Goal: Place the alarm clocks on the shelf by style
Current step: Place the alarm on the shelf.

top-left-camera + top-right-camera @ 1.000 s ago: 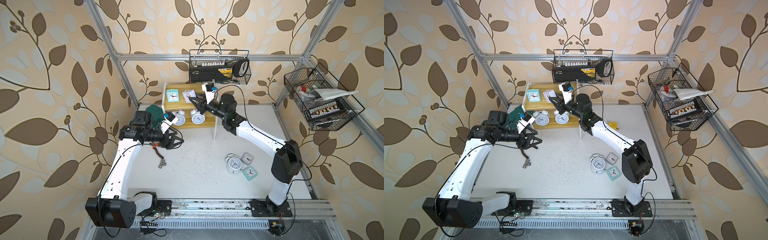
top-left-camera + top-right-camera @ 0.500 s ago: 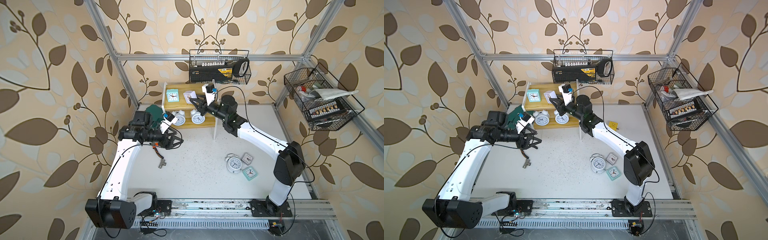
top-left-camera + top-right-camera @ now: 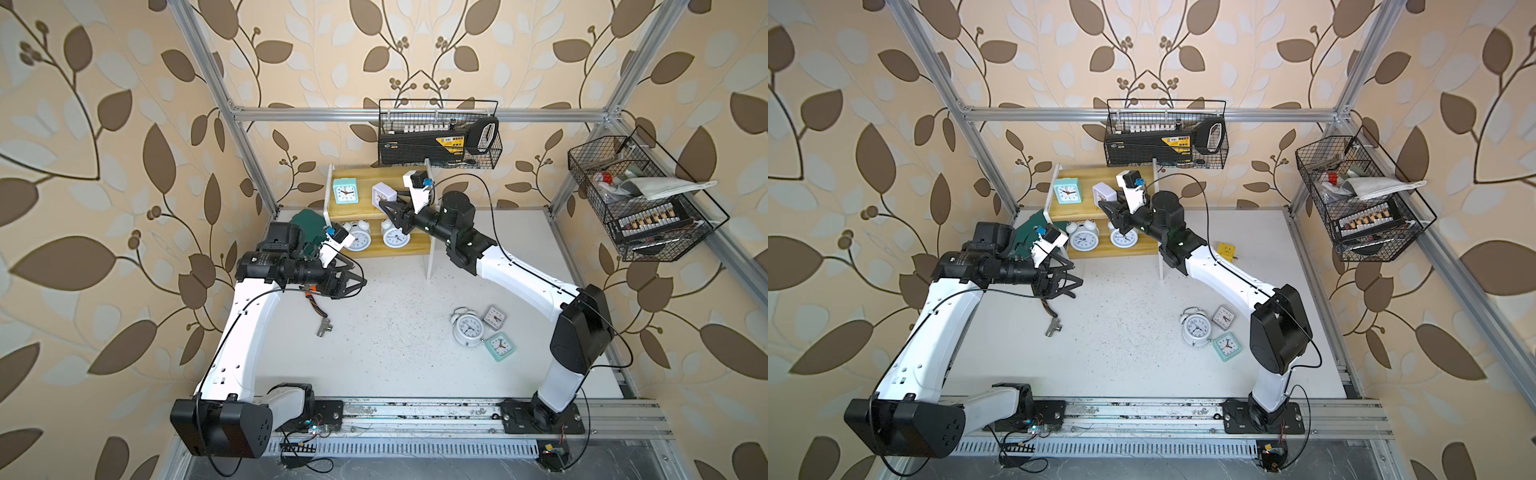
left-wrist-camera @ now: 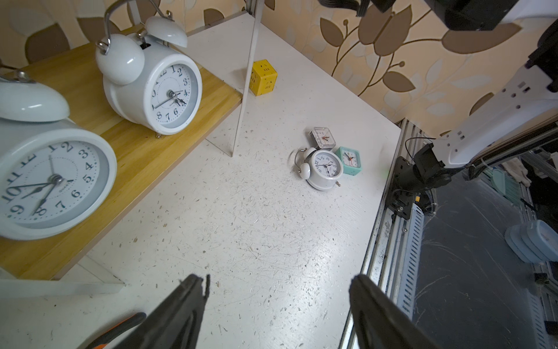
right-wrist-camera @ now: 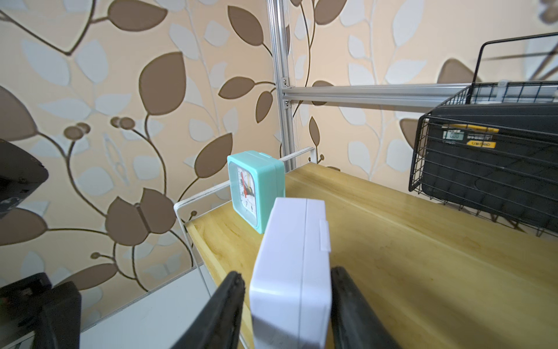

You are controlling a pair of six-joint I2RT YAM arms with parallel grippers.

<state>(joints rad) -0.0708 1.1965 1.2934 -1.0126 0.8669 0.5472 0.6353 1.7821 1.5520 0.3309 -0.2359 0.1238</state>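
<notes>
The right hand (image 5: pixel 287 284) straddles the pale lilac-white square clock (image 5: pixel 296 241), which stands beside a mint clock (image 5: pixel 256 187) on the top board of the shelf (image 5: pixel 392 241), its fingers slightly parted with a gap on one side, while the left hand (image 4: pixel 276 279) hangs spread and empty over the counter (image 4: pixel 271 226).

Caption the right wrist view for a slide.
Right gripper, jaws open, flanks the pale square clock on the shelf, beside the mint-green clock.

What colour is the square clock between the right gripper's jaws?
The clock is pale lilac-white, clearest in the right wrist view.
</notes>
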